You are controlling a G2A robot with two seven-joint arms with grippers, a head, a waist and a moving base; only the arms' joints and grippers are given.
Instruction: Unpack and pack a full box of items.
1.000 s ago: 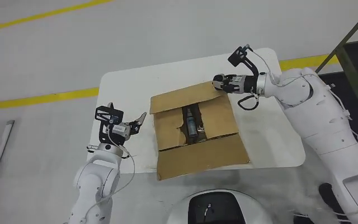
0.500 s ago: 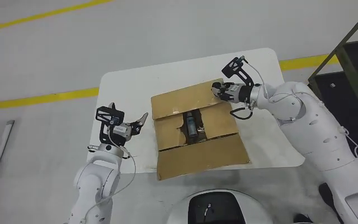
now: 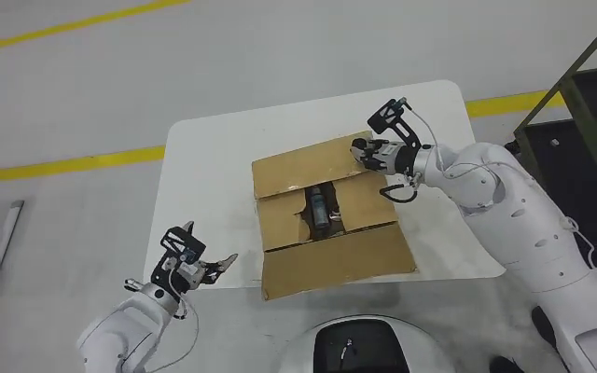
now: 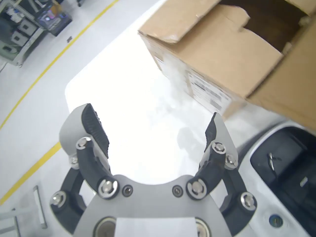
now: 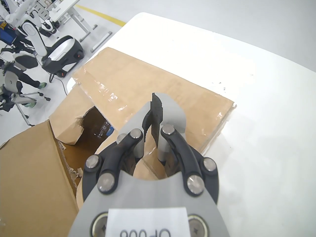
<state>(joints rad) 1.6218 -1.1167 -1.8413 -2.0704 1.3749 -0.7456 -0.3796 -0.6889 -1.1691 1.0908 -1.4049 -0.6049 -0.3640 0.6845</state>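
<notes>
A brown cardboard box (image 3: pixel 308 164) sits open-side up on a white table with rounded corners (image 3: pixel 205 158). Its long axis runs across the table from the left claw's side toward the right claw's side, slightly skewed. One long flap is folded over the top on the far side. The opposite long flap (image 3: pixel 336 263) is spread outward on the near side. Through the gap between the flaps a dark bottle-shaped item (image 3: pixel 319 207) lies inside, its length crosswise to the box.

The right claw (image 3: pixel 359 149) (image 5: pixel 155 104) is over the end corner of the folded flap, its fingers pressed together. Whether cardboard is caught between the pads cannot be told. The opening lies just beyond and to one side of its tips.

The left claw (image 3: pixel 220 267) (image 4: pixel 150 114) hangs with fingers spread wide and empty, over bare table. The box is ahead of it, apart from its fingertips.

A pale printed label (image 4: pixel 205 92) on the box wall faces the left claw, too blurred to read. A white sticker (image 5: pixel 148 223) with dark characters is on the right claw's body.
</notes>
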